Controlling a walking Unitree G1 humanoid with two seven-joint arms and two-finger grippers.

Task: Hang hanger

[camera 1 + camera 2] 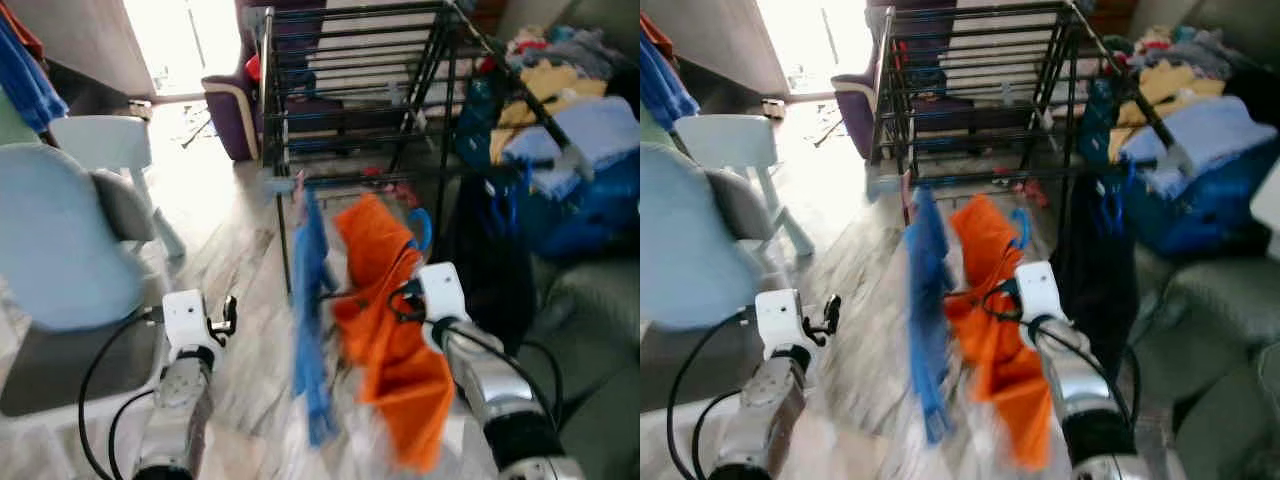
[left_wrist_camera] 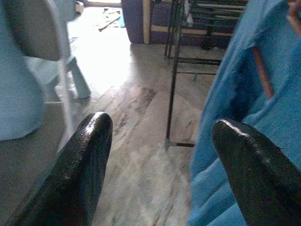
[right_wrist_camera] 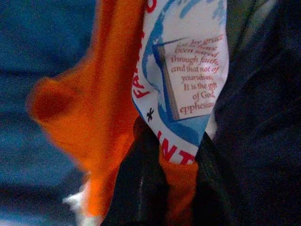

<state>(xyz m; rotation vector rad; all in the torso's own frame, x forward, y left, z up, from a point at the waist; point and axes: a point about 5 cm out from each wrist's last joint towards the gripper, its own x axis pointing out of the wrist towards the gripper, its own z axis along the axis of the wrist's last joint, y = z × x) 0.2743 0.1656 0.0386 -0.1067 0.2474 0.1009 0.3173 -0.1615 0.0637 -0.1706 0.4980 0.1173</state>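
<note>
Orange cloth is what your right claw (image 1: 405, 300) is clamped on: the wrist view shows the two black fingers (image 3: 141, 188) pinched together over the orange garment (image 1: 395, 350) and its white printed patch (image 3: 186, 70). That garment hangs down from the claw, with a blue hanger hook (image 1: 422, 228) showing just above its top edge. Whether the fingers also catch the hanger itself under the cloth, you cannot tell. Just beside it, toward your left, a blue garment (image 1: 312, 300) hangs in a long narrow strip; it is blurred, and a pink hanger holds it up on the rack.

Your left claw (image 1: 222, 318) is low and to the left, fingers apart and holding nothing. Its wrist view looks between the two fingertips (image 2: 89, 155) at the pale floor (image 1: 230, 230), with the blue garment close on one side.

Beyond both garments stands the black drying rack (image 1: 360, 90), its rails bare but for the blue garment, as far as you can see. A pile of laundry (image 1: 570, 120) lies off to the right, and a light blue chair (image 1: 60, 240) sits at the left.

Judging from this, the task is about half done: the garment is lifted and carried near the rack, but the hook is not yet on any rail. What remains is raising it and setting the hook over a bar.
</note>
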